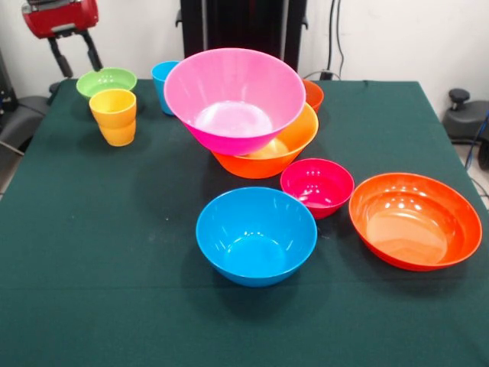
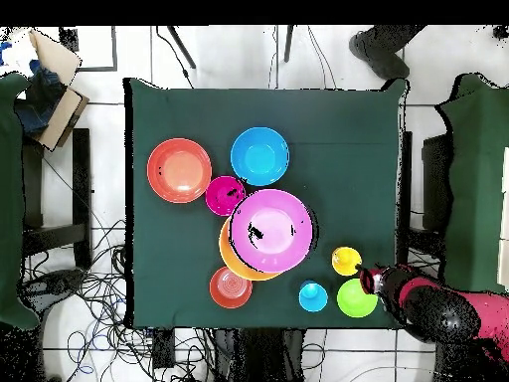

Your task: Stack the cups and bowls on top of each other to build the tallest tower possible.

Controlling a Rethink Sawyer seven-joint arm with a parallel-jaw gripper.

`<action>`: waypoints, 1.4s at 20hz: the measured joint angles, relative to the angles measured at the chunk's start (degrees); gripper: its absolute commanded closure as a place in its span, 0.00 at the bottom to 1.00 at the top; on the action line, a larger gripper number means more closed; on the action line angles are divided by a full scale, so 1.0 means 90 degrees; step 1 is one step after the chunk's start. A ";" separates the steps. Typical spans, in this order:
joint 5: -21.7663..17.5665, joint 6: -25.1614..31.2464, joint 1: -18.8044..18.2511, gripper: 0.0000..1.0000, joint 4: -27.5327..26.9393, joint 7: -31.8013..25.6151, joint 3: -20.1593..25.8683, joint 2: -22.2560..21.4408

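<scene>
The big pink bowl (image 1: 234, 95) sits tilted inside the big orange bowl (image 1: 284, 153) near the middle of the table (image 1: 92, 252); that pair is my tower so far. Both look light, stiff and glossy, so I judge they would slip unless pinched over the rim.

The wide red-orange bowl (image 1: 415, 220) lies alone toward one table edge, with the medium blue bowl (image 1: 256, 235) well apart from it and the small magenta bowl (image 1: 316, 186) between them, just beside the orange bowl. All are shallow and thin-walled; the rim is the only sensible place to take hold.

A small orange-red bowl (image 2: 231, 286) sits behind the tower, mostly hidden from the front. The small green bowl (image 1: 106, 81) is at the far corner.

The yellow-orange cup (image 1: 114, 115) stands just beside the green bowl, and the blue cup (image 1: 163, 86) is near the pink bowl. They are tapered and smooth, so I would grip one wall near the lip.

My gripper (image 1: 73, 52) hangs over the table's corner near the green bowl. It holds nothing I can see, and it is set wide open.
</scene>
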 measured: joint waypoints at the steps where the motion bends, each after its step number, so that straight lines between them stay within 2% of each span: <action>1: 0.0000 0.0000 0.0017 1.00 0.0000 0.0000 -0.0019 -0.0016; 5: 0.0000 0.0000 0.0118 1.00 -0.0001 0.0000 -0.0130 -0.0110; 12: -0.0009 -0.0001 0.0593 1.00 -0.0003 0.0000 -0.0543 -0.0453; 16: -0.0012 -0.0024 0.0837 1.00 -0.0025 0.0000 -0.0831 -0.0441; 22: -0.0012 -0.0251 0.0950 1.00 -0.0063 0.0000 -0.1130 -0.0334; 23: -0.0011 -0.0306 0.0952 0.00 -0.0097 0.0000 -0.1235 -0.0274; 28: -0.0011 -0.0305 0.0963 0.00 -0.0130 0.0000 -0.1373 -0.0260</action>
